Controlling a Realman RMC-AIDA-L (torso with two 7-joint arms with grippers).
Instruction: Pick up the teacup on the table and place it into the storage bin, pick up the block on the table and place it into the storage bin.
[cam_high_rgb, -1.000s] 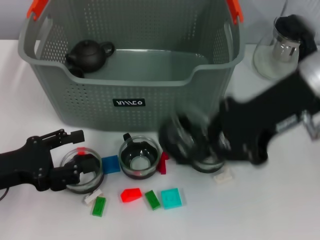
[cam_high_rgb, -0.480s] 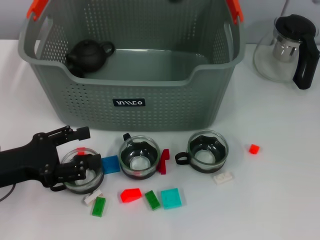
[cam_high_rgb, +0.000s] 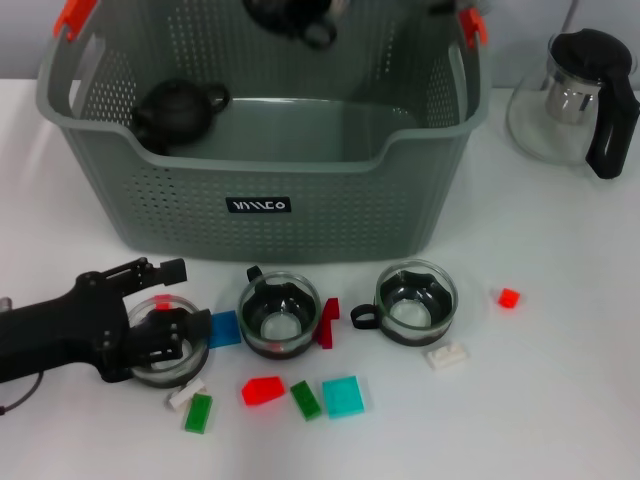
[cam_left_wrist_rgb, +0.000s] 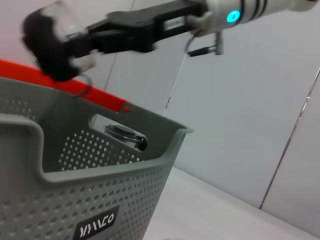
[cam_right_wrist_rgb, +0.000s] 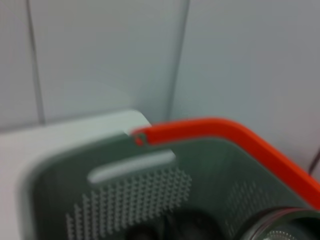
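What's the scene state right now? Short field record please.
bin: grey, orange handles, at the back of the table; black teapot inside
right hand: above the bin, holding a glass cup
left hand: open in the air above the leftmost cup
other cups on table: middle cup, right cup, in front of the bin
blocks: scattered around the cups, none held
glass jug: right of the bin

The black left claw (cam_high_rgb: 160, 305) hovers well above the white bench (cam_high_rgb: 560, 400), fingers spread apart above a glass teacup (cam_high_rgb: 165, 345). The right claw (cam_left_wrist_rgb: 55, 47), raised above the grey-green perforated storage bin (cam_high_rgb: 260, 205), clasps another glass teacup (cam_left_wrist_rgb: 67, 22).
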